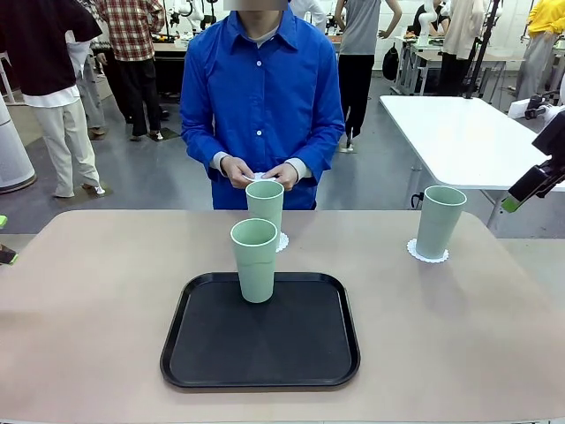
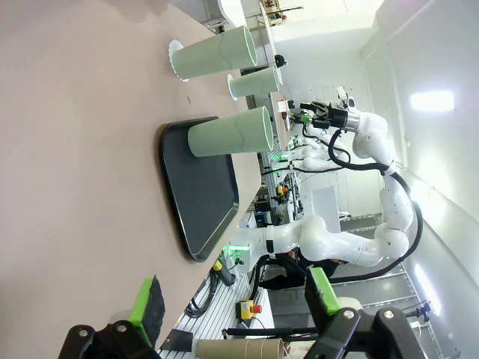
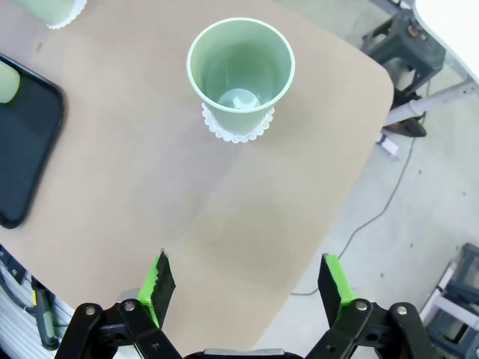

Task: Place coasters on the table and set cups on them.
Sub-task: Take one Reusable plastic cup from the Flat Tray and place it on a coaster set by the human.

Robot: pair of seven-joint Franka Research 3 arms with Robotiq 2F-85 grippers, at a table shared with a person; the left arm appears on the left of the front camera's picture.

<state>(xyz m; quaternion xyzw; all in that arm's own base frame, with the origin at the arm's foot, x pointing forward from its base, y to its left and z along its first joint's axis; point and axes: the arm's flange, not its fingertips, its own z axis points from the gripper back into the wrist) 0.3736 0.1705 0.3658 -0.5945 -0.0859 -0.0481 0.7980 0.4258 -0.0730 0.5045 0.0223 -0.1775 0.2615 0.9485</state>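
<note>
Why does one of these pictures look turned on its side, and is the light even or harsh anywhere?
The left wrist view is rolled, so the table stands like a wall and the cups lie sideways; ceiling lights toward its right side glare white. The front view is evenly lit, the tray only faintly shiny. The right wrist view is sharp, soft shadows under its cup, straight edges bowed by the wide lens.

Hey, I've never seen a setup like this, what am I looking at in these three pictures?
Two robot arms share a tan table with a person. The front picture looks across at the person, whose hands hold something small and white. The other two come from cameras on the wrists. Three green cups: one on a black tray, two on lacy coasters. The left gripper and right gripper are open, holding nothing.
</note>
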